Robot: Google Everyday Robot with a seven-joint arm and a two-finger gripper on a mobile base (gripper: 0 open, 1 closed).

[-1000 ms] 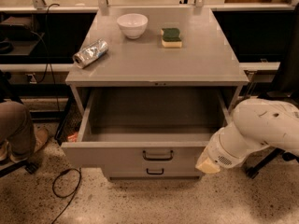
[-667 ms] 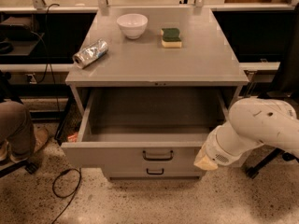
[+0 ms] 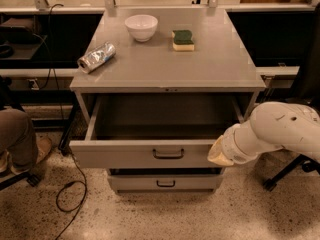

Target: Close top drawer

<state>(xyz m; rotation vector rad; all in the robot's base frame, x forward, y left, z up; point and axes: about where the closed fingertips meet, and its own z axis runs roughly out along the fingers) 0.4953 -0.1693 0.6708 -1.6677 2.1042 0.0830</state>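
Observation:
The top drawer (image 3: 125, 155) of the grey metal cabinet stands pulled out and its deep tray is empty inside. Its flat front panel carries a small black bar handle (image 3: 168, 154). My white arm (image 3: 280, 129) reaches in from the right. My gripper (image 3: 216, 155) is at the arm's cream-coloured end, right at the right end of the drawer's front panel, beside the handle.
The cabinet top (image 3: 220, 64) holds a white bowl (image 3: 141, 27), a green and yellow sponge (image 3: 183, 39) and a crushed silver can (image 3: 96, 57). A lower drawer front (image 3: 135, 183) sits below. A person's leg (image 3: 17, 134) and a floor cable (image 3: 70, 194) are at the left, a chair base (image 3: 287, 171) at the right.
My arm has moved in toward the cabinet at the drawer front's right end. The drawer front sits farther in toward the cabinet than before, and more of the lower drawer shows.

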